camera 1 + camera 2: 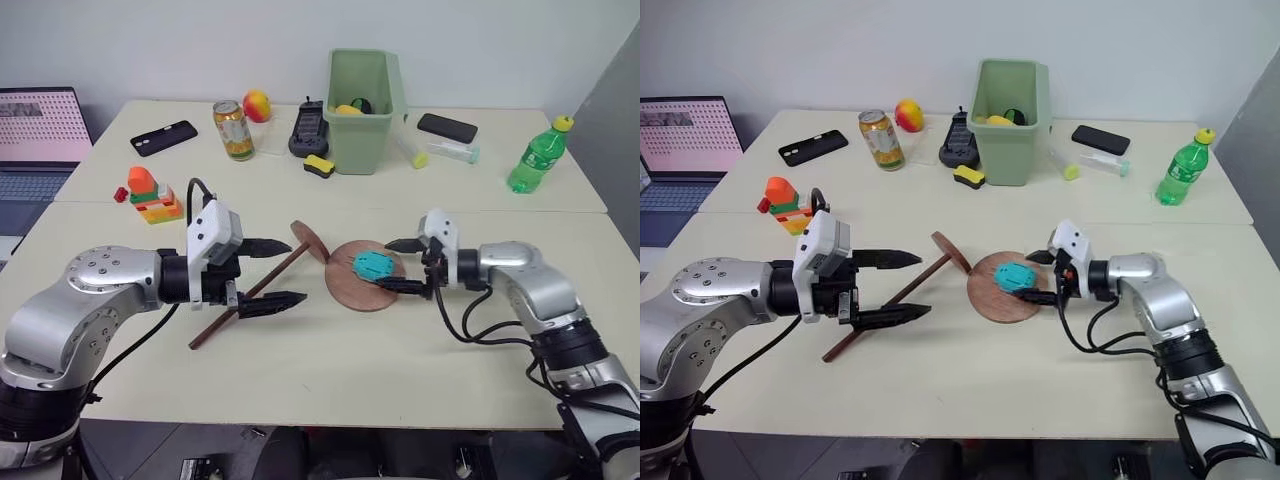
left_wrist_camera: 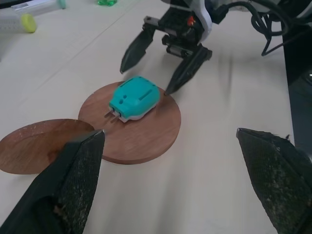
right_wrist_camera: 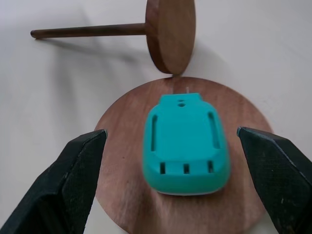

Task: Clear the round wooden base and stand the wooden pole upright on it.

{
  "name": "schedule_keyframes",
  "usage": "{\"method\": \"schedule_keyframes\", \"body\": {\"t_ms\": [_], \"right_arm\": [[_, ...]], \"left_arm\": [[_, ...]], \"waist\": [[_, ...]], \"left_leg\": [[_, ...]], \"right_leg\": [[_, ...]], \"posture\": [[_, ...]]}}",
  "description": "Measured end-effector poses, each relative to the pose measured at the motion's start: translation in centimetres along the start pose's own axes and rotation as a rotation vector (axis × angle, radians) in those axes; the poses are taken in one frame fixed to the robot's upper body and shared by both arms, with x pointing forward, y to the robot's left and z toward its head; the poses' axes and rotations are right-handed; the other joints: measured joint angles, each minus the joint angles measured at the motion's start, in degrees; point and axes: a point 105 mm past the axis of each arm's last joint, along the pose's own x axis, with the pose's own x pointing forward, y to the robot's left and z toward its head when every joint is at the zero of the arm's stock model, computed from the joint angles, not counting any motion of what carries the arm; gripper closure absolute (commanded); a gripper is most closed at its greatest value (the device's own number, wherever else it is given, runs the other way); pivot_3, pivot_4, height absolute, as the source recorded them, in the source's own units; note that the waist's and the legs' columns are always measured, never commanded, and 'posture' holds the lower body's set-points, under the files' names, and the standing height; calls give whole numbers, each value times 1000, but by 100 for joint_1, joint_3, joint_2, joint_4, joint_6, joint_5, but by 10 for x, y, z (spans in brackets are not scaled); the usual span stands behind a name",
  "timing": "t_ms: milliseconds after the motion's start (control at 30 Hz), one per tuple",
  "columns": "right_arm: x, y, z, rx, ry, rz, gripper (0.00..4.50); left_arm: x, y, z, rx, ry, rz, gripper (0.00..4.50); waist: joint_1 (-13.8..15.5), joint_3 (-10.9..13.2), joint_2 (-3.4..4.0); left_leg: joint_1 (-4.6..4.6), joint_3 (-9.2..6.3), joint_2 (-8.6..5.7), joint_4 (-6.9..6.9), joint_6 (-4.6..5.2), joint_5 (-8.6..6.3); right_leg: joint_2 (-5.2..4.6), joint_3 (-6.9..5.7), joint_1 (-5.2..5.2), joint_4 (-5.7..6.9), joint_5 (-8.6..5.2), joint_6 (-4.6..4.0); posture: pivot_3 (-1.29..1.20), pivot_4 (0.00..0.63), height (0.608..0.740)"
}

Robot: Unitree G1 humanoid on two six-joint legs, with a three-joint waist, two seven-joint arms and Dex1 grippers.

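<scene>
teal plug [image 1: 375,265] sits on round wooden base [image 1: 350,292] | wooden pole [image 1: 255,291] lying beside | both grippers' fingers apart, empty

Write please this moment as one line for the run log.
left gripper: open, beside pole | right gripper: open, around teal gadget | gadget on base | pole lying flat

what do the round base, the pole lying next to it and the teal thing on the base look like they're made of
Round wooden base: reddish-brown wood, smooth, faint grain. Wooden pole: darker wood rod, its end disc matching the base. Teal object: probably moulded plastic, matte, even colour, rounded corners, slots.
</scene>
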Motion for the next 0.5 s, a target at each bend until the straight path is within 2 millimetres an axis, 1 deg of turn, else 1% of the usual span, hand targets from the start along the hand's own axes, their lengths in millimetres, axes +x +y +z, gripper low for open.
{"method": "schedule_keyframes", "body": {"t_ms": [100, 200, 333, 400, 433, 500], "right_arm": [[7, 0, -3, 3, 2, 4, 0], [15, -6, -7, -16, 7, -33, 0], [20, -10, -12, -20, 16, -65, 0], [21, -10, -12, -29, 16, -70, 368], [21, -10, -12, -30, 15, -72, 479], [21, -11, -11, -30, 9, -75, 956]], "left_arm": [[1, 1, 2, 7, -6, 1, 27], [3, 2, 8, 21, -30, 10, 27], [5, 0, 10, 26, -36, 9, 27], [5, 1, 10, 25, -36, 13, 0], [5, 1, 10, 24, -36, 15, 0], [5, 1, 10, 20, -37, 20, 0]], "waist": [[0, 0, 0], [0, 0, 0], [0, 0, 0], [0, 0, 0], [0, 0, 0], [1, 0, 0]], "left_leg": [[1, 0, 0, 1, 0, 0], [0, 1, -1, 3, 0, 0], [0, 2, 0, 3, -1, 0], [0, 0, 1, 3, -1, 0], [0, 0, 1, 3, -1, 0], [0, 0, 0, 3, -1, 0]], "right_leg": [[0, -1, 0, 1, 0, 0], [0, -2, 0, 2, 0, 0], [0, 0, 0, 1, 0, 0], [-1, 0, 0, 1, 0, 0], [-1, 0, 0, 2, 0, 0], [-1, 0, 0, 1, 0, 0]], "posture": [[0, 150, 740], [0, 150, 740], [0, 150, 740], [0, 150, 740], [0, 150, 740], [0, 150, 740]]}}
